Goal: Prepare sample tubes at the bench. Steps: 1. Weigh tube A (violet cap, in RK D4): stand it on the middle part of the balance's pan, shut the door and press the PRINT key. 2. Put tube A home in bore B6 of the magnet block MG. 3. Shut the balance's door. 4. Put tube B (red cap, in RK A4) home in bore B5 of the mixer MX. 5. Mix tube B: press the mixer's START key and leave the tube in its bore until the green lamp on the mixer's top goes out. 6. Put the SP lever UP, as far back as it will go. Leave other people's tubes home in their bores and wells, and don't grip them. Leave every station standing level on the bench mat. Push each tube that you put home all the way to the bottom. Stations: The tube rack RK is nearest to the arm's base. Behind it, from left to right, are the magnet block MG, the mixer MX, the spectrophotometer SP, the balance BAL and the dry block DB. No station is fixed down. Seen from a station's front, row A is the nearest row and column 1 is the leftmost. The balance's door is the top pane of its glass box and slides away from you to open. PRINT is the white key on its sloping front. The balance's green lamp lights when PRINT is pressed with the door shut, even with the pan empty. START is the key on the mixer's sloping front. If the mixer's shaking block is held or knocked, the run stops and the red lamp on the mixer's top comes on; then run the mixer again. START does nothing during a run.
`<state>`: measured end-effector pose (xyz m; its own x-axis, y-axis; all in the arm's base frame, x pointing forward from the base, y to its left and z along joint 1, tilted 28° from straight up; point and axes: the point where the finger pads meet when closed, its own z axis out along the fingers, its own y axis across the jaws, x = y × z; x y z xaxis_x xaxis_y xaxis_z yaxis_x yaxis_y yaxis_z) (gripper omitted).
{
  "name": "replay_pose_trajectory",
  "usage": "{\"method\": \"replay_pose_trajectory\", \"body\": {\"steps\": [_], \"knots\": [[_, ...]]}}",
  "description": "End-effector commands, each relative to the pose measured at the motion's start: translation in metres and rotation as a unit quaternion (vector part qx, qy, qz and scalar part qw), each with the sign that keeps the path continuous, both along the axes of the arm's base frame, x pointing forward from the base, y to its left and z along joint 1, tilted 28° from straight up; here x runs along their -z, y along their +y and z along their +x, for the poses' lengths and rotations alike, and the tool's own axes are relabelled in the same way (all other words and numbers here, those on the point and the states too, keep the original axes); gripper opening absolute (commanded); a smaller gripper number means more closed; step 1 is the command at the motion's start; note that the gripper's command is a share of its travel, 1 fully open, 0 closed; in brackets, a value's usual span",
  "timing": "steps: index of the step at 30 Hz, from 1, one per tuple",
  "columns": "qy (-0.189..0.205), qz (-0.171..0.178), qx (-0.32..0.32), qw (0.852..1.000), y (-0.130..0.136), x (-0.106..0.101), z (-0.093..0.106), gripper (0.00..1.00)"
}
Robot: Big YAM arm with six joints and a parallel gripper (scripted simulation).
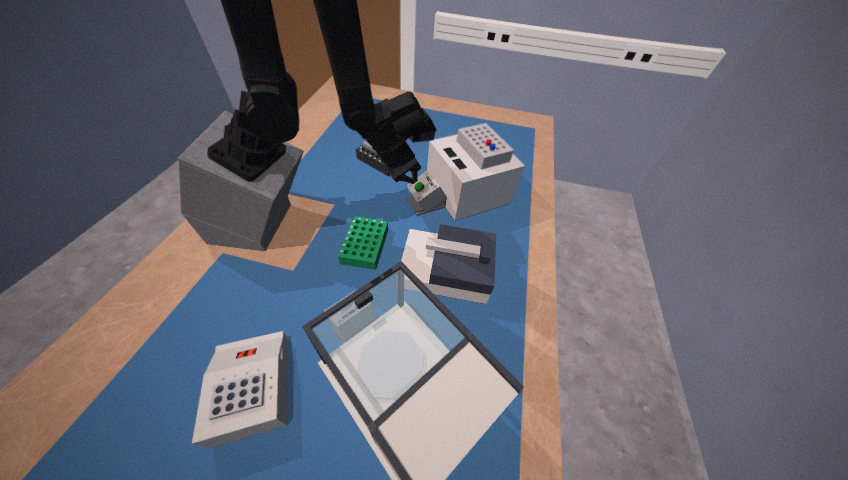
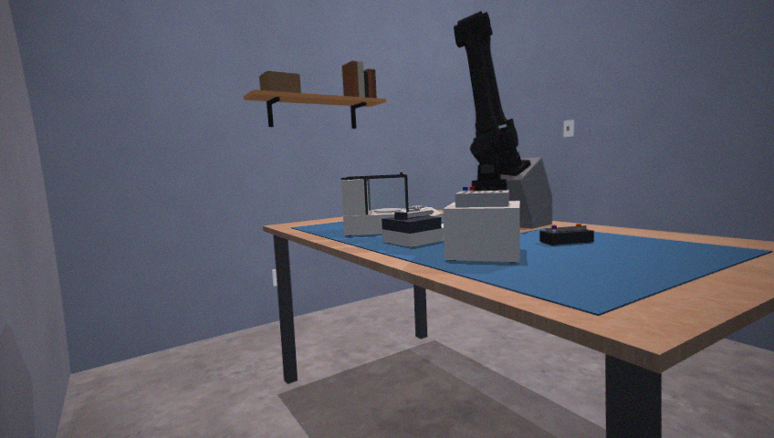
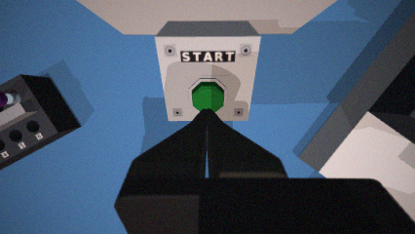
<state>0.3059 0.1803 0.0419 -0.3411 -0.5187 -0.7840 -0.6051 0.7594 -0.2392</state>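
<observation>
My gripper (image 1: 414,179) (image 3: 207,116) is shut and empty, its tips at the near edge of the green START key (image 1: 419,186) (image 3: 207,95); contact is unclear. The mixer (image 1: 484,191) (image 2: 482,233) carries a red cap (image 1: 488,142) (image 2: 472,188) beside a blue cap (image 1: 492,146) (image 2: 465,188). Its two top lamp windows look dark. A violet cap (image 2: 553,227) (image 3: 3,99) stands in the magnet block (image 2: 567,236) (image 3: 63,104). The balance's glass door, with its dark handle (image 1: 363,299), looks shut over the empty pan (image 1: 389,362). The pale bar (image 1: 453,247) on the spectrophotometer lies along its top; its setting is unclear.
The green rack (image 1: 359,260) stands nearer the arm's base. The spectrophotometer (image 1: 464,264) (image 2: 411,236) (image 3: 385,146) is right of the START panel in the wrist view. The dry block (image 1: 267,347) shows red digits. An orange cap (image 2: 578,224) is also in the magnet block.
</observation>
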Motion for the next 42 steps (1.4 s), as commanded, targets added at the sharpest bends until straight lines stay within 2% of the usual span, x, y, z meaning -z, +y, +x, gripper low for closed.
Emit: {"method": "replay_pose_trajectory", "body": {"steps": [1, 42], "knots": [[-0.023, 0.007, -0.001, 1.0, 0.003, -0.014, 0.011, 0.0], [-0.016, 0.003, -0.001, 1.0, 0.01, 0.005, 0.025, 0.0]]}}
